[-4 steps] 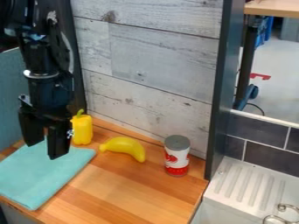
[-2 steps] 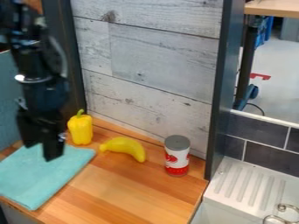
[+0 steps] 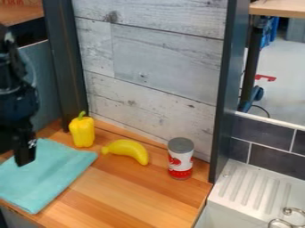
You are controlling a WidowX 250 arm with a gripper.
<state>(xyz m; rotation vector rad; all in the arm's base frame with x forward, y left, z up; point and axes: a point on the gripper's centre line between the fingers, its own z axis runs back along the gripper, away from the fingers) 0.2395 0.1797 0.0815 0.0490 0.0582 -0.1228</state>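
Watching the gripper at the left side of the view, hanging over the far left part of the cloth. Can't tell if it's spread or pressed together; I see nothing in its grip. Can't confirm cloth contact either.

Cloth lies flat on the left of the counter. Pepper stands upright, stem up, by the cloth's far edge. Banana lies between pepper and can, one end near the cloth's right corner. Can is upright, grey end up, toward the right, near the wall. Sink is right of the counter.

Handling, my read: cloth is light and limp, won't break, low slip risk. It'll fold wherever pinched, so I'd pinch an edge or corner; pressing on the flat middle may gather little. Pepper and banana look like light, fairly stiff toys, smooth enough to slide: pepper across the body, banana across mid-curve. Can looks rigid and slick, weight unknown; I'd grip it around the middle, square on, or it may tip.

Versus earlier frames: arm and gripper have shifted left, away from the pepper side. More of the cloth's far edge shows. Cloth, pepper, banana, can: same spots.
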